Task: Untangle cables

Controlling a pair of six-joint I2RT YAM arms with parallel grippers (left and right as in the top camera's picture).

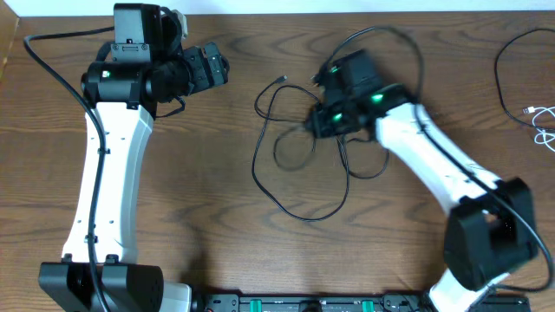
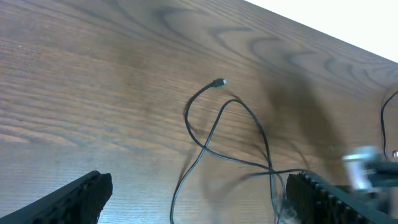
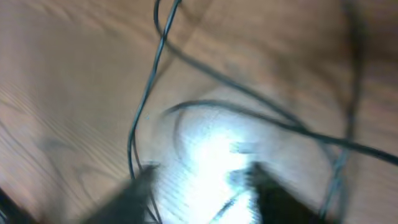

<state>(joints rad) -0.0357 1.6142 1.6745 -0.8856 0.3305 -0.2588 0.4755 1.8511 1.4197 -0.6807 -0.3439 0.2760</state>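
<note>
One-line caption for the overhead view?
Right gripper over the looped black cable; left gripper open; white cable apart at right edge.

Wood-grain table (image 1: pixel 199 199), looped black cable (image 1: pixel 303 219) at centre, white cable (image 1: pixel 545 130) by right edge

We observe even, diffuse lighting from above in the overhead view: the wood table (image 1: pixel 217 173) is sharp and moderately bright, shadows beside the arms (image 1: pixel 108 173) are soft, and the right arm and gripper (image 1: pixel 316 124) are motion-blurred. In the left wrist view the black cable (image 2: pixel 205 124) is in focus and casts a faint shadow, the top right corner is blown out to white, and a pale object (image 2: pixel 360 158) at the right edge is smeared. We find the right wrist view blurred throughout, with a strong white glare patch on the table between its dark, indistinct fingers (image 3: pixel 134 193).
</note>
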